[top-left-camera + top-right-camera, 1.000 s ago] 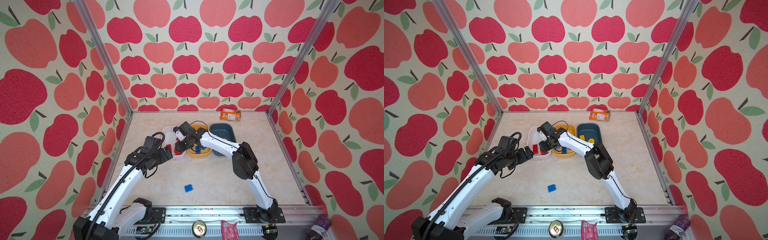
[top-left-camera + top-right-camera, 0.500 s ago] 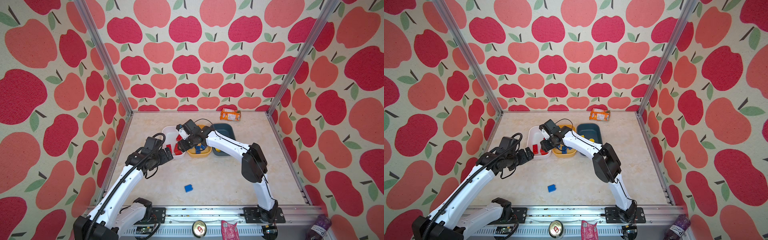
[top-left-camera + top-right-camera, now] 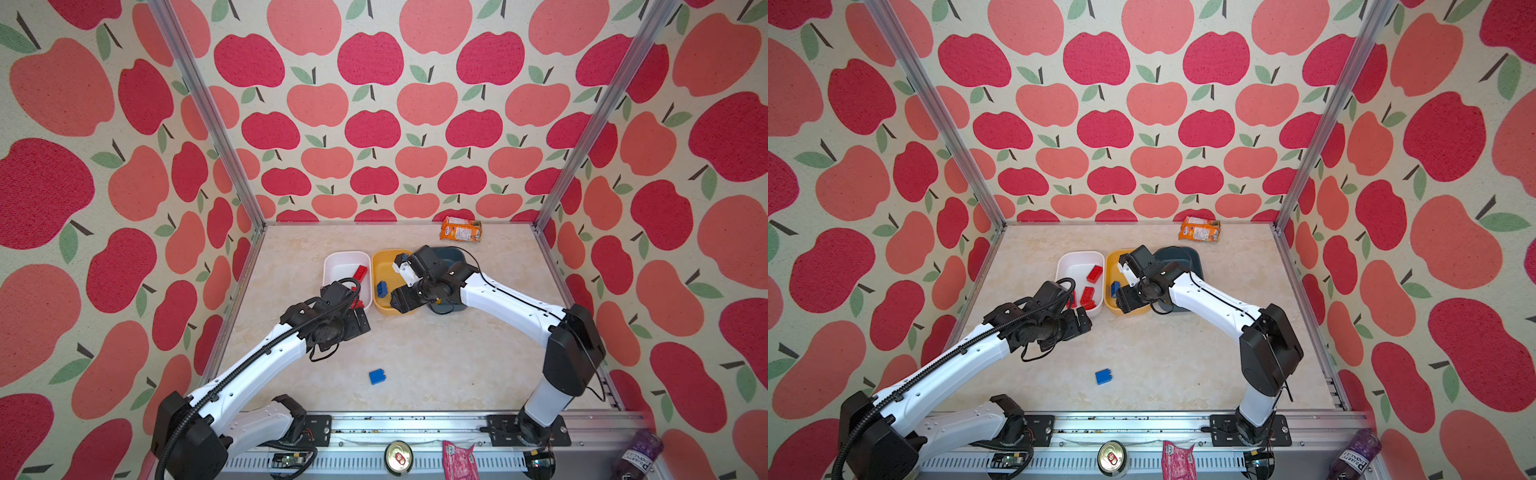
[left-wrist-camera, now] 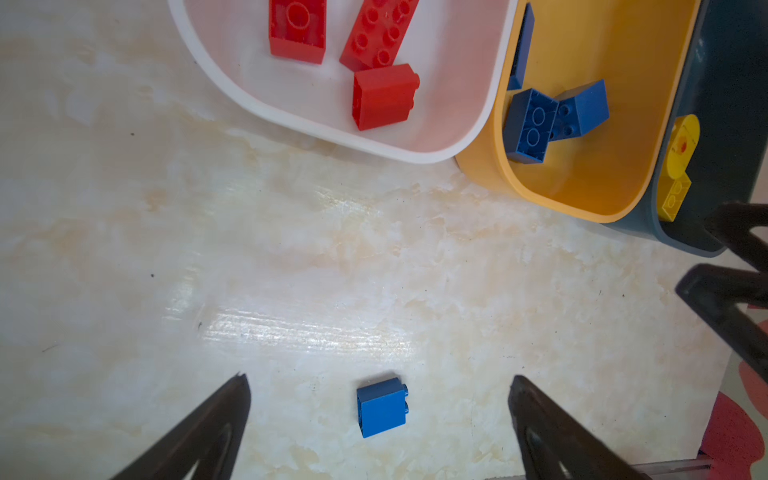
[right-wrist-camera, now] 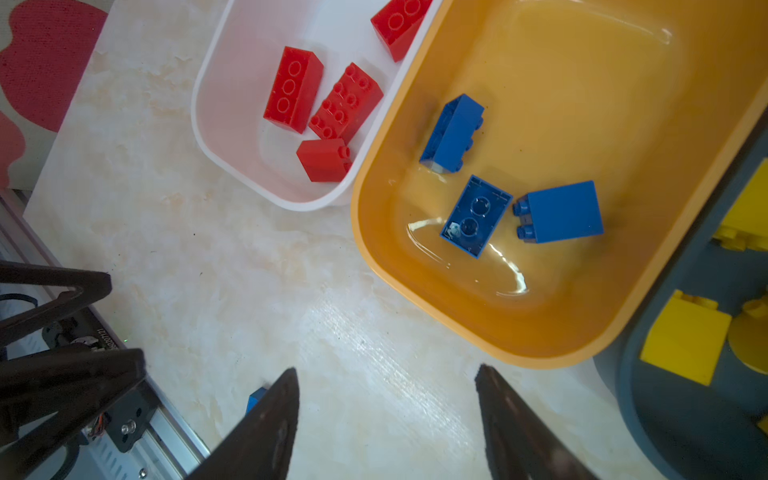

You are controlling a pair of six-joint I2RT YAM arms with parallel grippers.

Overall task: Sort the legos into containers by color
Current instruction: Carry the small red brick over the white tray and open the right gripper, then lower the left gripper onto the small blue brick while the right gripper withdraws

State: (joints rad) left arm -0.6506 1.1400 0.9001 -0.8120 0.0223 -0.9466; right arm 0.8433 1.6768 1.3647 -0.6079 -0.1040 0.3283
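Three blue legos (image 5: 476, 216) lie before the right claw (image 5: 386, 370), newly parted, presumably post-drop; left claw (image 4: 379, 374) gapes near the last brick (image 4: 381, 409).

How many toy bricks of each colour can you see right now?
Red bricks: 4, in the white tub.
Blue bricks: 4 (3 in the yellow tub, 1 loose on the table).
Yellow bricks: at least 3; the dark tub is partly hidden.
Total: at least 11.
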